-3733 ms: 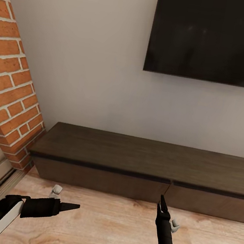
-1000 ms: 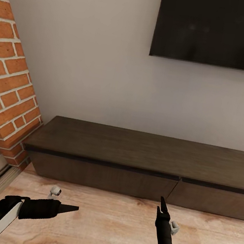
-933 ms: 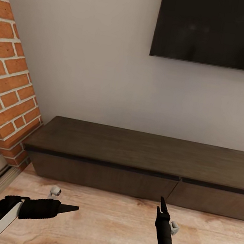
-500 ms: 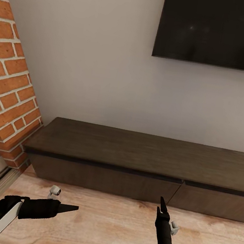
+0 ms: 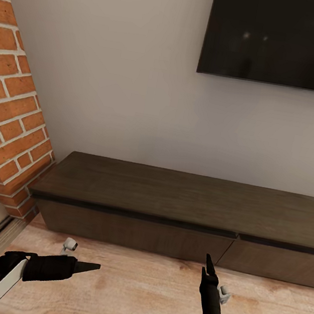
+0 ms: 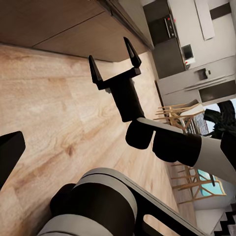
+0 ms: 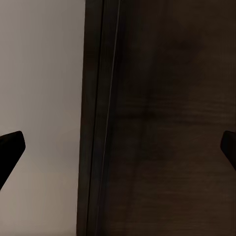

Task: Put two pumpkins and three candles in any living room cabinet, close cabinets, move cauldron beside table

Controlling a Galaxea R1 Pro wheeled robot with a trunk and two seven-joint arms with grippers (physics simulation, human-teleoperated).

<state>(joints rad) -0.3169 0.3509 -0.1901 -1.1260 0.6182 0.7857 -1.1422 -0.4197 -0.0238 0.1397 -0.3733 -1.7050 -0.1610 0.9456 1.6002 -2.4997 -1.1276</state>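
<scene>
Wood floor (image 5: 145, 297) runs below our closed cabinet (image 5: 169, 204); right gripper (image 6: 114, 59) gapes empty, left gripper (image 5: 90, 267) open too.

Matte black arms (image 5: 48, 267) with white forearm panels (image 5: 2, 285) and tapered black fingers (image 6: 94, 72).

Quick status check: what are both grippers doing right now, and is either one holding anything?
Left gripper: open; nothing seen in it.
Right gripper: open, empty, pointing at the cabinet.

Home living room: wall-mounted TV (image 5: 280, 38), low dark cabinet (image 5: 169, 209), brick chimney (image 5: 13, 104), wood floor (image 5: 145, 292).
</scene>
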